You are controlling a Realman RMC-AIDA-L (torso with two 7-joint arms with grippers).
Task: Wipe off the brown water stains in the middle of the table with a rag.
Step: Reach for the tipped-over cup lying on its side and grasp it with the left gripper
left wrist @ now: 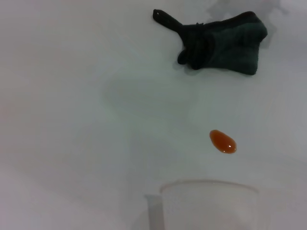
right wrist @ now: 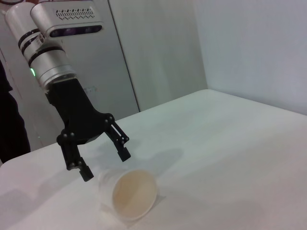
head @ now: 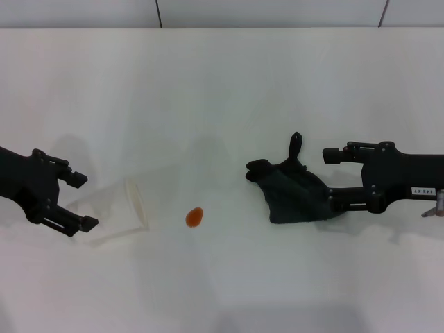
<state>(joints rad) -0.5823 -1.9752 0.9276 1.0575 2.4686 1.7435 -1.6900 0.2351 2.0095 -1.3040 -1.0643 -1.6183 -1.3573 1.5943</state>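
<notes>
One stain: you have a single small orange-brown oval, the brown water stains (head: 194, 217), mid-bench, just right of the tipped cup.
Bench (head: 222, 90): white, smooth and flat; expect the liquid to smear easily.
Rag (head: 295, 191): dark green-black, soft, folded, with a thin loop tab; it lies right of the stain, apart from it.
Handling: judge the rag light and limp; take hold across the bunched folds, not the tab.
Right pincer (head: 326, 182): at the rag's right edge; open, holding nothing.
Left pincer (head: 78, 201): spread wide, holding nothing, beside the cup.
Cup (head: 118, 211): translucent plastic, on its side, left of the stain.
</notes>
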